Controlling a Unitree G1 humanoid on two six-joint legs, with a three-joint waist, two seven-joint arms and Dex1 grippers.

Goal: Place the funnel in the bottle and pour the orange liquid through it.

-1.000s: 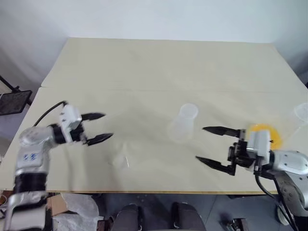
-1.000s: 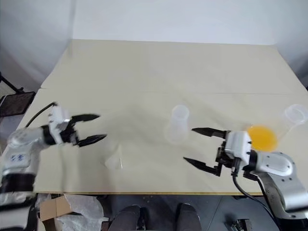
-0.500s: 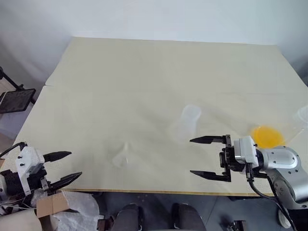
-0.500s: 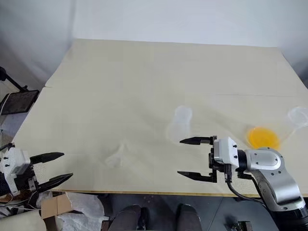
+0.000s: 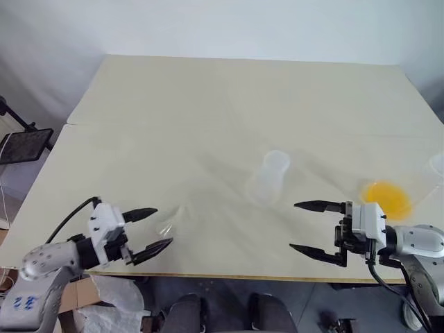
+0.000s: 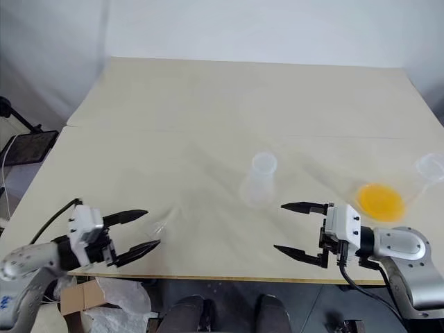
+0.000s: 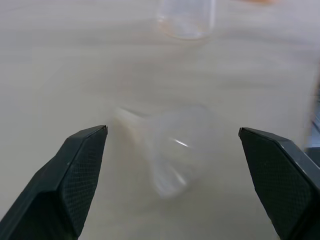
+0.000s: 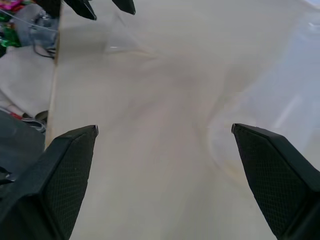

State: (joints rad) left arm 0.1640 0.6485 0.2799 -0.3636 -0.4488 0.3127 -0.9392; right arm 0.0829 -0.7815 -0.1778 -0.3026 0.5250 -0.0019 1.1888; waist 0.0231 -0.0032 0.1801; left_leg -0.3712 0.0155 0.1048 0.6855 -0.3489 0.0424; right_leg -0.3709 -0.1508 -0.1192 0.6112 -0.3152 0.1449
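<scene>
The funnel is lying on its side at lower left of the head view, just right of the left gripper, the nearer one (both grippers gaping, empty), stem pointing roughly away from it.

Bright, even light; blurry wrist views

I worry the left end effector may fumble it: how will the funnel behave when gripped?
The funnel lies on its side on the table, so a nudge would probably roll it in an arc. It looks thin, clear and smooth: likely light and slippery between the open left end effector.
</scene>
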